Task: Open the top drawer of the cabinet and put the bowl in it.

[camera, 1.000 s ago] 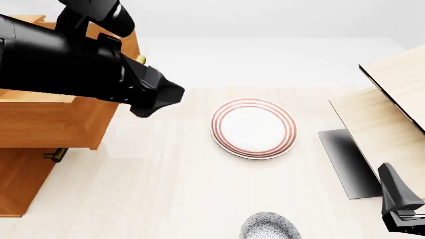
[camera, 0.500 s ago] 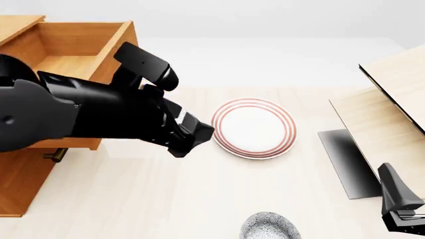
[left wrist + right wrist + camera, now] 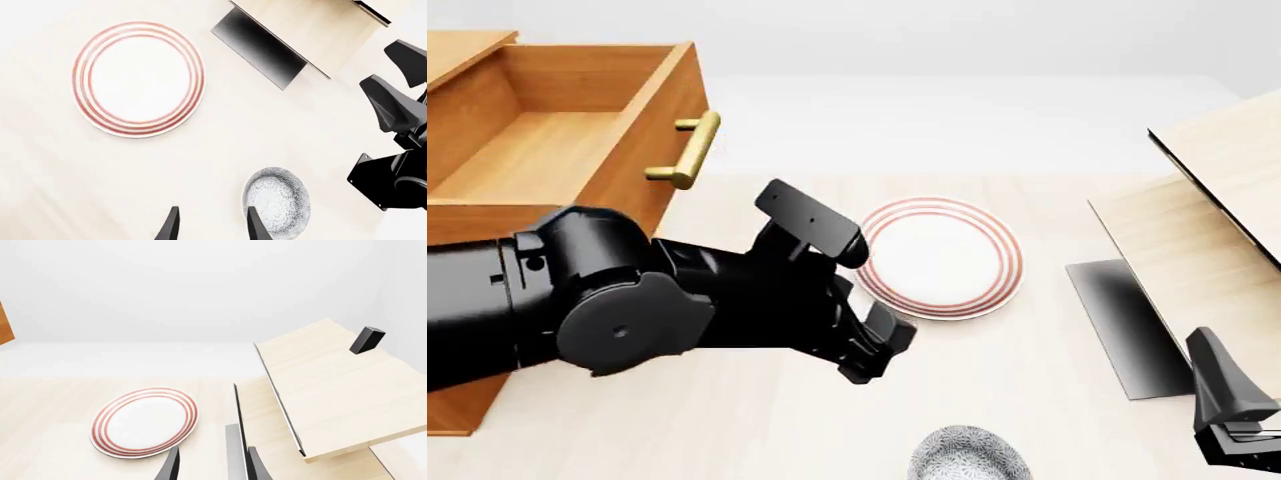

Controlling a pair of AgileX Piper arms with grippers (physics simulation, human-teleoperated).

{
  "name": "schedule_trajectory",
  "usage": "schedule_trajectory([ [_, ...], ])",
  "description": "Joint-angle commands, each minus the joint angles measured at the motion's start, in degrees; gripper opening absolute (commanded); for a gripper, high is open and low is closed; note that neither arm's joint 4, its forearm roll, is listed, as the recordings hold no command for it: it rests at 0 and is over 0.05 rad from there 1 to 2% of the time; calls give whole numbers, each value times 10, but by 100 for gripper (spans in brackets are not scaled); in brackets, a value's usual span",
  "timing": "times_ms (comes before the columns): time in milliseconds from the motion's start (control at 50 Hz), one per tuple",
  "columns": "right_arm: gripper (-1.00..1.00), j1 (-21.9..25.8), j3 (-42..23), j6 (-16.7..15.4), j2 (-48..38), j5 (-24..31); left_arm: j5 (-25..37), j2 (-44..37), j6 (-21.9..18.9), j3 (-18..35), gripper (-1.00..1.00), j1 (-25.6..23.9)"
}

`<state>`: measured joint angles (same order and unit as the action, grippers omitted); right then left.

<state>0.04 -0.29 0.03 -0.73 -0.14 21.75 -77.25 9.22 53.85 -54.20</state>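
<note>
The top drawer (image 3: 554, 150) of the orange-brown cabinet (image 3: 467, 385) stands pulled out and empty at the left, its brass handle (image 3: 689, 150) facing the table. The leaf-patterned bowl (image 3: 966, 455) sits upright at the table's near edge. It also shows in the left wrist view (image 3: 277, 201), just beside one fingertip (image 3: 256, 227). My left gripper (image 3: 876, 356) is open and empty in the left wrist view (image 3: 212, 231); it hangs over the table between the cabinet and the bowl. My right gripper (image 3: 1228, 415) is open and empty in the right wrist view (image 3: 212, 470), at the near right.
A flat white red-ringed plate (image 3: 938, 257) lies mid-table, beyond the bowl. A pale light-wood structure (image 3: 1208, 215) with a dark panel (image 3: 1121, 325) stands at the right. The left wrist view shows the right arm (image 3: 393, 175) next to the bowl.
My left arm has swung away from the open drawer, rightward and toward the near edge, closer to the bowl. The drawer and handle are now uncovered. The right arm has not moved.
</note>
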Motion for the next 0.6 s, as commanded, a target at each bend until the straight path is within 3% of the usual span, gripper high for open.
schedule_trajectory([
  [20,100,0,0,0,1,0,-49,-45,26,-25,100,-22],
  [600,100,0,0,0,1,0,-135,-138,84,-50,100,-58],
])
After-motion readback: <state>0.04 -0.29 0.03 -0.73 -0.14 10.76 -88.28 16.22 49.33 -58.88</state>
